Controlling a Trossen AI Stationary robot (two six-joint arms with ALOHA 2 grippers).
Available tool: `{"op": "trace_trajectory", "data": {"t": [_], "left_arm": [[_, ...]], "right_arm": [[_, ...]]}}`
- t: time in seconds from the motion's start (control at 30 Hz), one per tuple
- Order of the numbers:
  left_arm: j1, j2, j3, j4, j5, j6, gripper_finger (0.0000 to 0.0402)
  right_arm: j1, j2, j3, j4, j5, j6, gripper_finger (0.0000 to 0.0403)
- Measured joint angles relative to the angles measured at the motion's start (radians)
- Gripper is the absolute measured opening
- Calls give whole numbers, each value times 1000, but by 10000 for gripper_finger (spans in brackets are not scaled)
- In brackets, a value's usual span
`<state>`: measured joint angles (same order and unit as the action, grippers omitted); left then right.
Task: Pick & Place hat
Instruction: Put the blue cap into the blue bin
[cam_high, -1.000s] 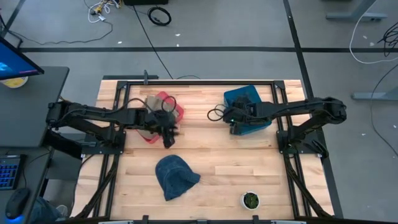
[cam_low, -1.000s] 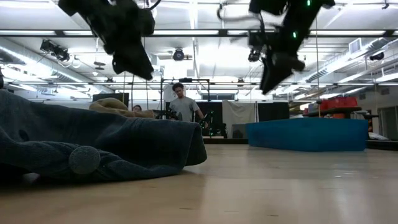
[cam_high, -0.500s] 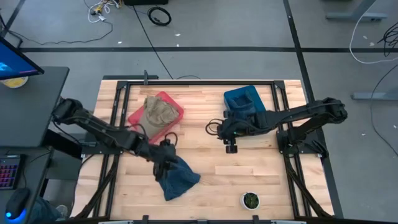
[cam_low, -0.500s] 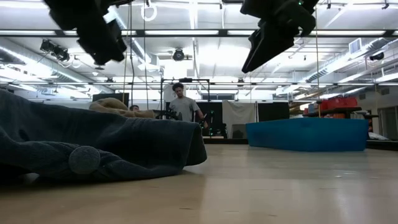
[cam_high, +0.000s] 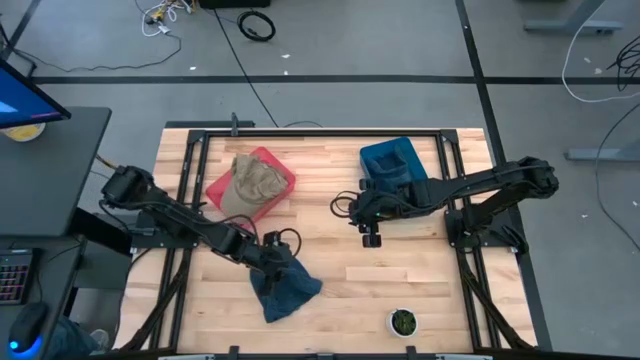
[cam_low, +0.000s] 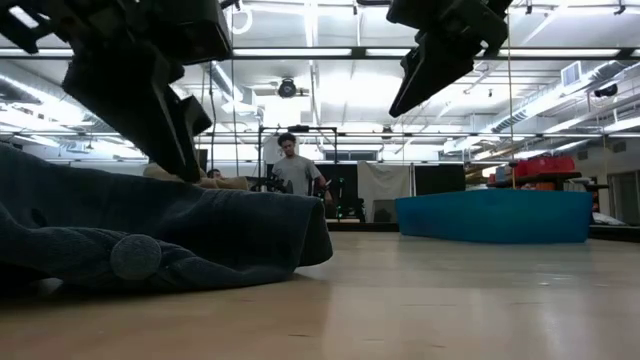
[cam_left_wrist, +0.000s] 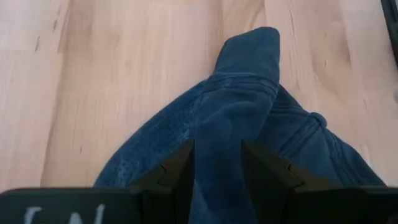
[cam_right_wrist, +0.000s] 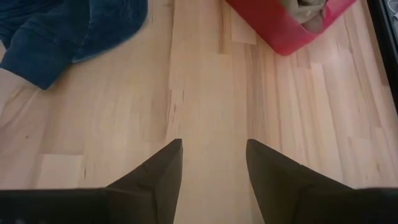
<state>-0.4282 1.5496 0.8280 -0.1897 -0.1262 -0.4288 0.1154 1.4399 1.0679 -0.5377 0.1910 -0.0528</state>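
Note:
A dark blue hat (cam_high: 288, 288) lies crumpled on the wooden table near its front edge; it also shows in the low view (cam_low: 150, 240) and the left wrist view (cam_left_wrist: 249, 93). My left gripper (cam_high: 272, 258) is open at the hat's far left part, one finger on each side of a raised fold (cam_left_wrist: 217, 168). My right gripper (cam_high: 371, 238) is open and empty above the bare table middle (cam_right_wrist: 214, 162). A tan hat (cam_high: 252, 180) lies in a red tray (cam_high: 282, 170) at the far left. My left gripper has its two fingers (cam_left_wrist: 180, 171) on either side of a raised fold (cam_left_wrist: 233, 118) of the blue hat, and the cloth fills the gap between them. The fingers come from above, slanting toward the table's right. The hat lies on the table.
A blue bin (cam_high: 390, 160) stands at the far right, behind my right arm. A small pot with a green plant (cam_high: 403, 322) stands at the front edge, right of the hat. Bare wood lies between the hat and my right gripper. A person stands in the room beyond (cam_low: 292, 165).
My left gripper has gone from the red tray toward the table's near edge and down onto the blue hat's far left part. My right gripper has gone from the blue bin toward the near edge, then kept still. The hat has stayed in place.

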Motion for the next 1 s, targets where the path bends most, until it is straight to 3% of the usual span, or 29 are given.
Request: {"op": "trace_trajectory", "data": {"t": [0.5, 0.6, 0.8, 1.0], "left_arm": [[6, 104, 1, 44, -7, 61, 178], [6, 105, 0, 80, -12, 75, 145], [36, 106, 0, 84, -29, 33, 18], [74, 76, -2, 76, -139, -38, 17]], "right_arm": [[0, 0, 0, 0, 1, 0, 180], [0, 0, 0, 0, 1, 0, 180], [0, 0, 0, 10, 1, 15, 180], [9, 0, 0, 55, 3, 49, 180]]}}
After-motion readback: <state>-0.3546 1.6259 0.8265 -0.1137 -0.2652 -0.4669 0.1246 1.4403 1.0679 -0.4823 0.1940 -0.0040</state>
